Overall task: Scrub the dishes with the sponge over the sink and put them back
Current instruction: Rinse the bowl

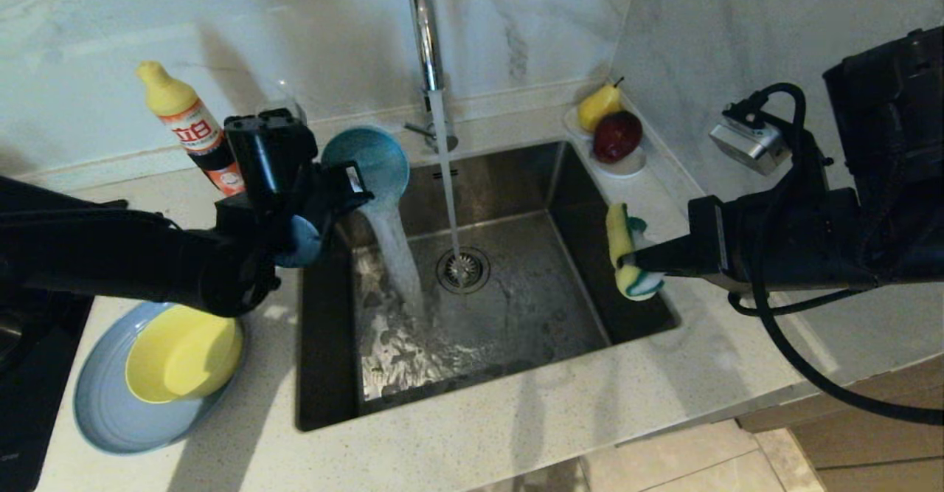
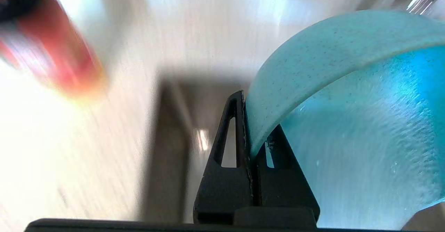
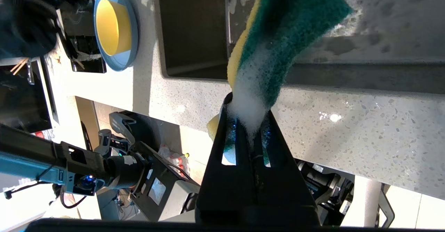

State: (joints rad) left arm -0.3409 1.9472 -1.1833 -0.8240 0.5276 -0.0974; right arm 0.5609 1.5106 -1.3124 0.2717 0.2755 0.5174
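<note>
The sink (image 1: 516,182), a square steel basin sunk into the pale speckled worktop (image 1: 516,418), takes up the middle of the head view, with water running from the tall chrome tap (image 1: 426,35) onto the drain strainer (image 1: 463,269). On the worktop to the left lies the grey-blue plate (image 1: 103,403) with the yellow bowl (image 1: 183,353) sitting in it; both look untouched at this point, though whether they are clean cannot be told.

The left end effector (image 1: 346,186) is clenched on the rim of the teal bowl (image 1: 366,158), holding it tipped over the sink's left side so that a stream of water pours out of it into the basin. The right end effector (image 1: 636,260) hangs over the sink's right edge, clamped on the sponge (image 1: 627,248), which is bent and foamy.

By my reading, 1 of 3 dishes is at the rinsing stage, scrubbed and being emptied; setting it back and doing the yellow bowl and plate are likely left.

Behind stands a marble-look wall (image 1: 110,35), a yellow-capped detergent bottle (image 1: 192,127) beside the left arm, and a small white saucer (image 1: 627,164) with a pear and a red fruit in the corner.
</note>
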